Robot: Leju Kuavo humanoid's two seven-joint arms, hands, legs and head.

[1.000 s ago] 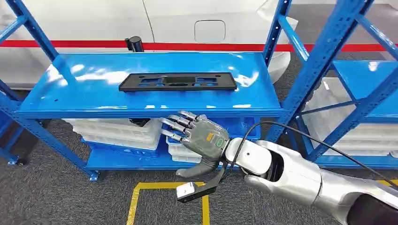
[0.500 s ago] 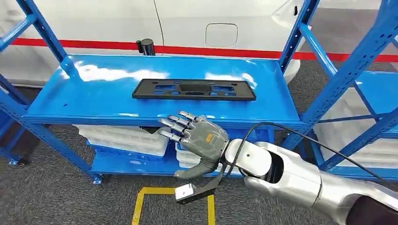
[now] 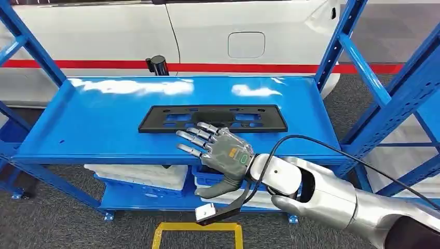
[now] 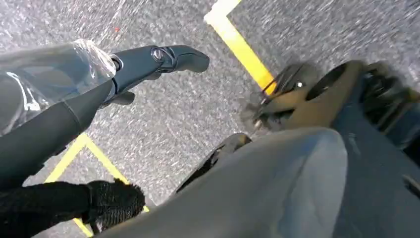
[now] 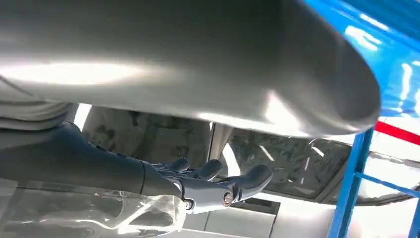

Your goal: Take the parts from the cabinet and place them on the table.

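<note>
Head view shows the right hand (image 3: pixel 220 151) empty, fingers spread, over the front edge of the blue shelf (image 3: pixel 93 124), fingertips just short of the flat black part (image 3: pixel 212 119) lying there. Left wrist view shows the left hand (image 4: pixel 148 64) hanging over grey floor, fingers extended, holding nothing. Since a second ago the part has drawn nearer in the frame.

A white car (image 3: pixel 207 36) with a red stripe stood behind the rack. White trays (image 3: pixel 137 175) sat low before it. Yellow floor tape (image 3: pixel 197 228) lay nearer still.
</note>
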